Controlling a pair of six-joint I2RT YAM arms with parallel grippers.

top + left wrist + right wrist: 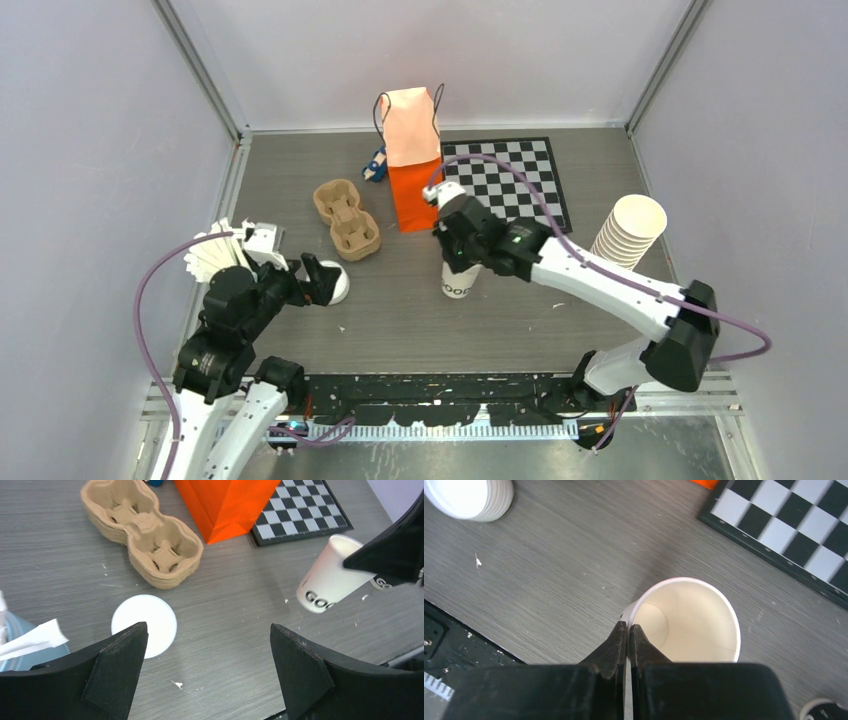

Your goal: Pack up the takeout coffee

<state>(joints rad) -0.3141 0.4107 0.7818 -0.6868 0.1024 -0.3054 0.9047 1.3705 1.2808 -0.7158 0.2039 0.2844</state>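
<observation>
At the far left the left gripper (208, 628) hangs high over the table (400, 310), fingers spread wide with nothing between them; a loose white lid (146, 620) lies flat just by one fingertip, not between the two; behind it sits the brown carrier (345, 218), and further back the orange bag (413, 175) stands upright; right of the bag and nearer the arms is the cup (689, 625), mouth up, long axis roughly vertical, no lid on it and nothing inside that I can see; the right gripper (628, 628) has its fingers pinched tight on the cup's wall at the rim, one inside and one outside; whether the base touches the table I cannot tell; at the far right a tall cup stack (630, 232) leans; what matters, I'd say, is that the lid lies on the left arm's side, well left of the open cup in the right arm's hold, so the lid must go rightwards to the cup's mouth before the cup goes back and left into the bag
</observation>
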